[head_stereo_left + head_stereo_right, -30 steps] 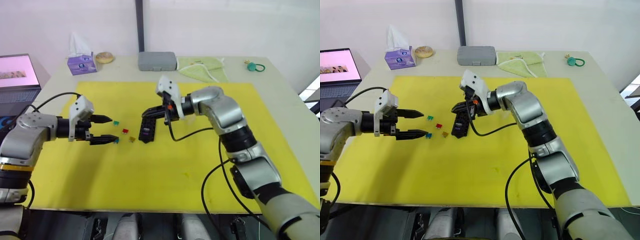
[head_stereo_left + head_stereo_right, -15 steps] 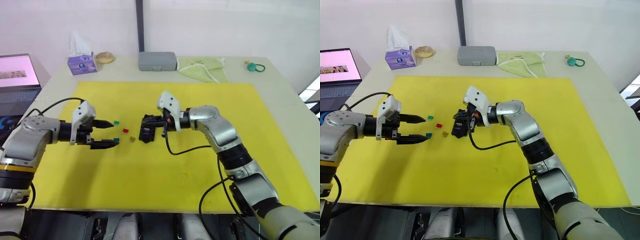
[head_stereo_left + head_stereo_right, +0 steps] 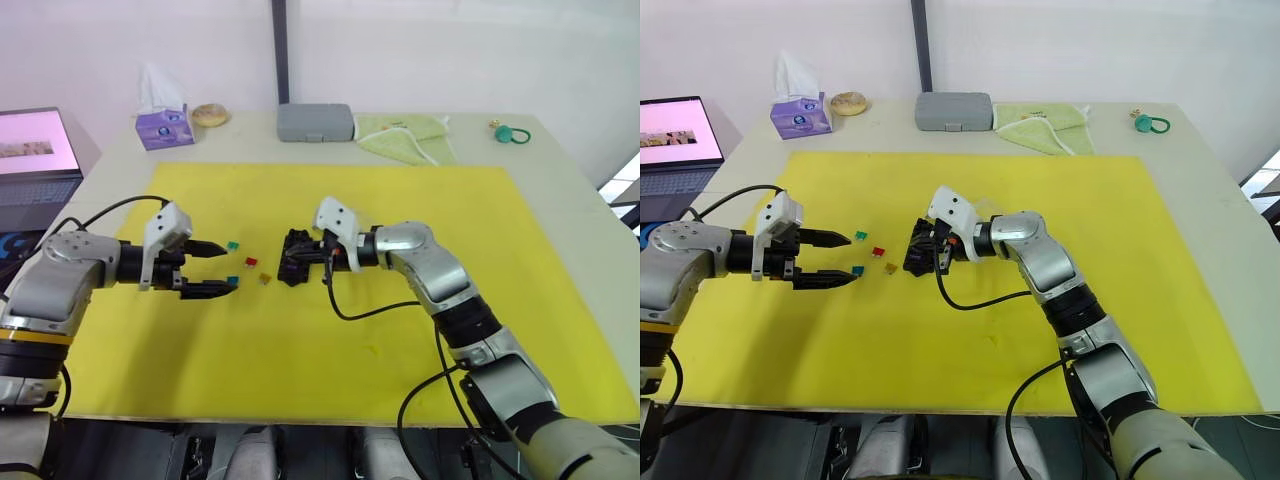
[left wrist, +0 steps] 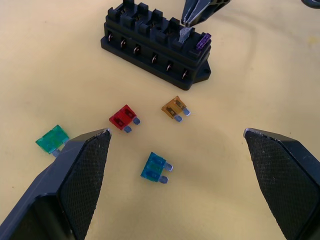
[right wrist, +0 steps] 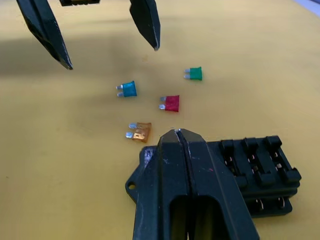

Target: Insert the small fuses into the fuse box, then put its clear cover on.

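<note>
Yellow matting (image 3: 300,380) is covering the pale table, and the small black plastic fuse box (image 3: 295,256) is lying near the middle of the head views. The right gripper (image 4: 192,15) is pressing its closed, empty fingers down on a grey fuse (image 4: 184,35) standing in a slot on the box's top, beside a purple fuse (image 4: 202,41) already seated at the box's end. The left gripper (image 3: 222,268) is hovering wide open at centre left — holding nothing. Four flat fuses are lying loose between it and the box: green (image 4: 52,139), red (image 4: 122,118), teal (image 4: 154,167) and orange (image 4: 174,108). A rounded grey case (image 3: 314,122) is sitting at top centre.
</note>
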You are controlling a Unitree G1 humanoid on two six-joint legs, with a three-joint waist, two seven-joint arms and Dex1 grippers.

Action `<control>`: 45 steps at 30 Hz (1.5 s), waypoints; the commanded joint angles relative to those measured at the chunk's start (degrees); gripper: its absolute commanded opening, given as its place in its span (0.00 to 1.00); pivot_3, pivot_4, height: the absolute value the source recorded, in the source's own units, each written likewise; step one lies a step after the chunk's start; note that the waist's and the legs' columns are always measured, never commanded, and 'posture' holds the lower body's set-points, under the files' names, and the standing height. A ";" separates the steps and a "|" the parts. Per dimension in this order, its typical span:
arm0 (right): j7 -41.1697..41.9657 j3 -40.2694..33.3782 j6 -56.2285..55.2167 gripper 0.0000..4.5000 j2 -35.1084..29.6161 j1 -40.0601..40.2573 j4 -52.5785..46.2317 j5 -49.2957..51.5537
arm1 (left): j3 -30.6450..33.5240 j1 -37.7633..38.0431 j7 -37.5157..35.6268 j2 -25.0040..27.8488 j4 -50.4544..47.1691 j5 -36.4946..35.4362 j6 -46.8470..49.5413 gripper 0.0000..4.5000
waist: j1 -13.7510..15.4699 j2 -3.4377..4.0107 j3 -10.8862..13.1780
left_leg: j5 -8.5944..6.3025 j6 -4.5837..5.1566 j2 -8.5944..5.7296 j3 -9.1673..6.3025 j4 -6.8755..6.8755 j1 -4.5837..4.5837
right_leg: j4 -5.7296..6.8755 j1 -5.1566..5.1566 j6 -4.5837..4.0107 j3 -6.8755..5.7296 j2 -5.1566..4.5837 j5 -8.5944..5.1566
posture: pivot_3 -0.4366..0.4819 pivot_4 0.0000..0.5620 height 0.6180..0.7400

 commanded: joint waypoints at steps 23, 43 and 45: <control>0.03 2.32 -3.94 0.01 -0.79 1.43 2.34 -3.84 | 1.15 0.14 -0.15 0.67 -1.01 0.32 -0.59 1.00 | 0.01 0.00 0.00 | 0.00 -0.01 0.00 0.00 0.00 0.02 | 0.01 0.02 0.00 0.00 0.00 0.00 | 0.48 0.27 0.97; -1.64 -4.76 1.58 0.01 -1.92 -2.76 -3.47 0.36 | 2.38 0.55 0.94 0.32 -0.01 -0.55 0.13 1.00 | 0.08 0.00 -0.01 | 0.01 -0.01 0.00 -0.01 0.00 0.09 | 0.01 0.08 0.00 0.00 -0.01 0.00 | 0.48 0.27 0.97; -2.55 -6.62 4.02 0.06 -2.50 -2.86 -6.40 1.66 | 3.22 0.88 1.60 0.20 -0.02 -1.10 0.73 1.00 | 0.04 0.00 -0.01 | 0.00 -0.01 0.00 -0.04 0.00 0.08 | 0.01 0.08 0.00 0.00 -0.01 0.00 | 0.48 0.27 0.97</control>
